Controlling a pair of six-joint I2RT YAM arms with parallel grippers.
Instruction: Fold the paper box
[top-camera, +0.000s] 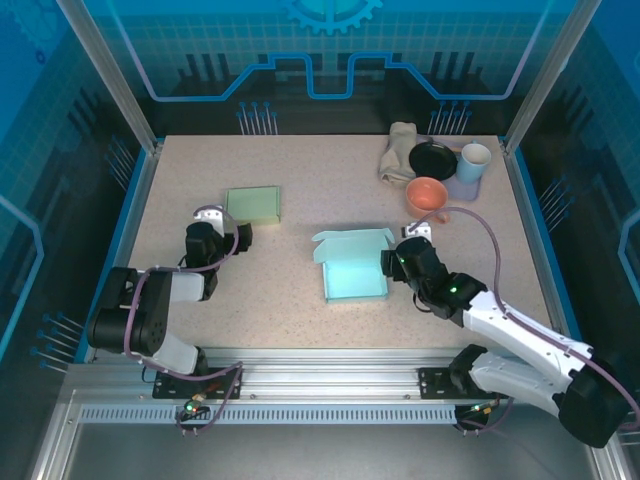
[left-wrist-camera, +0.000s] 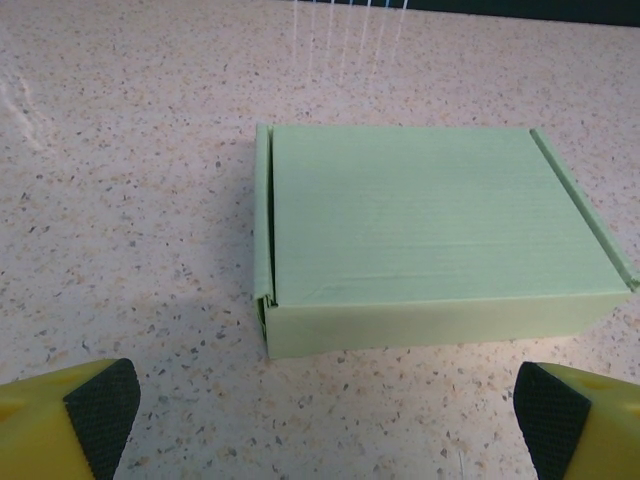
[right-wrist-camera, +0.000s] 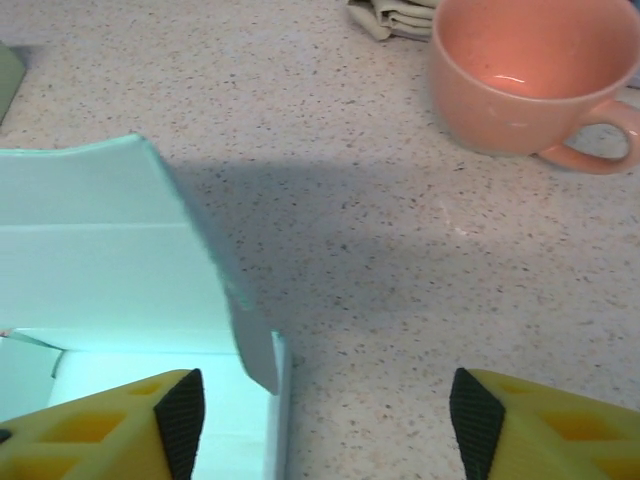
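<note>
Blue box (top-camera: 352, 272): lies open near the middle of the table (top-camera: 300, 165), a little toward the right and near edges; its lid flap stands up along the far side with small side flaps spread.
Blue box, right wrist view (right-wrist-camera: 100, 250): the inner floor and far flap show at the left; the right wall ends in a loose tab tilting toward the table.
Right gripper (top-camera: 392, 262): at the box's right wall, pointing left and away over it.
Right gripper jaws (right-wrist-camera: 320, 425): apart at a medium width, holding nothing. The box's right wall stands between the pads, just beside the left pad (right-wrist-camera: 180, 415) and well apart from the right pad (right-wrist-camera: 470, 415), which hangs over bare table.
Green box (top-camera: 253, 204): closed and flat, on the left half of the table, toward the far edge.
Left gripper (top-camera: 222, 228): just near of the green box, aimed at it.
Left gripper jaws (left-wrist-camera: 325, 415): wide, holding nothing; the green box (left-wrist-camera: 430, 250) lies ahead of the pads, apart from both, its near face spanning most of the gap.
Pink cup (top-camera: 428, 194): upright near the far right corner, handle to the right in the right wrist view (right-wrist-camera: 520, 75).
Far right corner: a folded cloth (top-camera: 398, 152), a black dish (top-camera: 433, 158) and a pale cup (top-camera: 473, 160), close together.
</note>
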